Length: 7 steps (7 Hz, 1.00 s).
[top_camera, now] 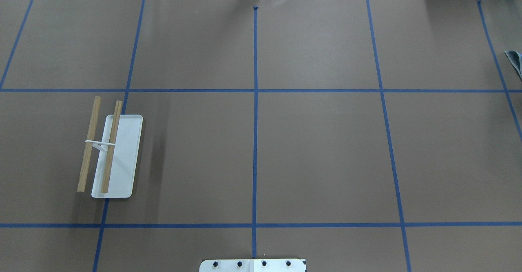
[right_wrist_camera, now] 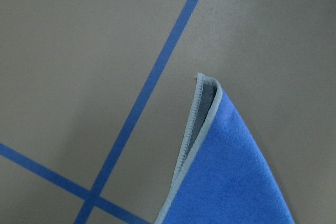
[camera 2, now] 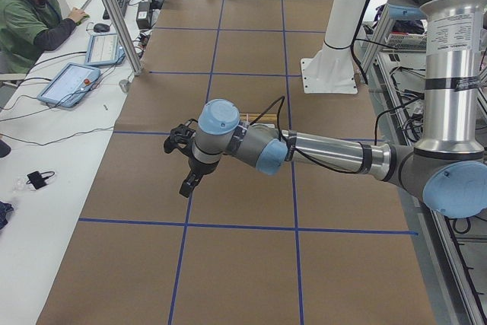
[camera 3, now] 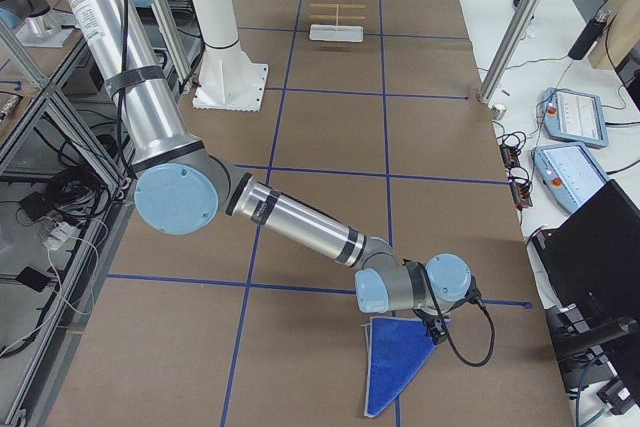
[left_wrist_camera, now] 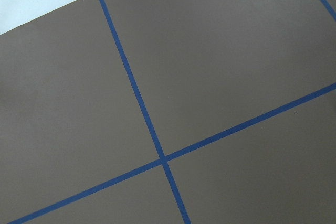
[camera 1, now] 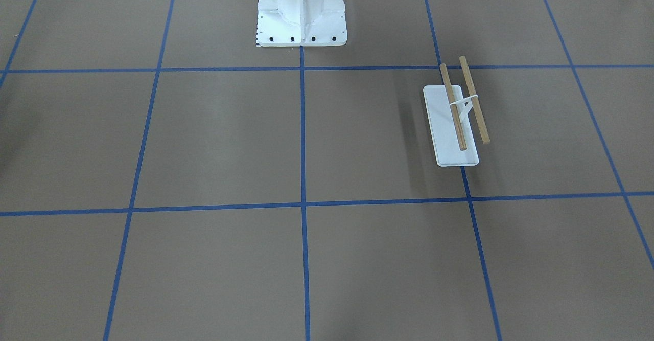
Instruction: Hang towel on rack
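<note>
The rack (top_camera: pixel 116 158), a white base with two wooden dowels, stands on the robot's left side of the table; it also shows in the front view (camera 1: pixel 454 126) and far off in the right side view (camera 3: pixel 337 22). The blue towel (camera 3: pixel 398 362) with pale trim lies at the table's right end, its corner up by my right gripper (camera 3: pixel 440 325). The right wrist view shows a folded towel corner (right_wrist_camera: pixel 226 171) and no fingers. My left gripper (camera 2: pixel 183 161) hovers over the table near the rack. I cannot tell whether either gripper is open or shut.
The big white bolted pedestal (camera 1: pixel 301 11) stands at the robot's edge of the table. Blue tape lines (top_camera: pixel 255 100) grid the brown paper. An operator (camera 2: pixel 34 13) sits at the far side, with tablets (camera 2: pixel 72 81) and cables beside the table.
</note>
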Motion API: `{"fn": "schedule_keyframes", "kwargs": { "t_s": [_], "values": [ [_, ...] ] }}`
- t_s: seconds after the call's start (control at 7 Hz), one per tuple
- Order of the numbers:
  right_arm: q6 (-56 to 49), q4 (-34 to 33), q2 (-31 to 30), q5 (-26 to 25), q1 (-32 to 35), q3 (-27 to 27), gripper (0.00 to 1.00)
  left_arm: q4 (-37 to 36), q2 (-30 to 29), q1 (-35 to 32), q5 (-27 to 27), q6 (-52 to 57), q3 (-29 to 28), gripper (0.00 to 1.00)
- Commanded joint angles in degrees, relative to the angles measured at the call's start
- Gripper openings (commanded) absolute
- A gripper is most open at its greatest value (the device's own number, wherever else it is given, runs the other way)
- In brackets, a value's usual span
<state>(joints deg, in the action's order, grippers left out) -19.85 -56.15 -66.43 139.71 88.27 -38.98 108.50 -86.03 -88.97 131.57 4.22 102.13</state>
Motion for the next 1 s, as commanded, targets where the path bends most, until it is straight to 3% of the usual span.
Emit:
{"fn": "schedule_keyframes", "kwargs": {
  "t_s": [0.0, 0.14, 0.29, 0.86],
  "values": [
    [-5.46, 0.6, 3.84, 3.92, 1.47, 9.52, 1.0, 0.05, 0.51, 0.02, 0.0, 0.0, 0.0, 0.99],
    [-4.68, 0.69, 5.68, -3.67, 1.47, 9.54, 1.0, 0.05, 0.86, 0.02, 0.0, 0.0, 0.35, 0.99],
    [-3.11, 0.95, 6.48, -7.31, 1.3, 9.54, 1.0, 0.05, 1.04, 0.02, 0.0, 0.0, 0.35, 0.99],
    [6.31, 8.16, 6.41, -13.76, -4.77, 9.71, 1.0, 0.05, 1.04, 0.02, 0.0, 0.0, 0.52, 0.99]
  ]
}}
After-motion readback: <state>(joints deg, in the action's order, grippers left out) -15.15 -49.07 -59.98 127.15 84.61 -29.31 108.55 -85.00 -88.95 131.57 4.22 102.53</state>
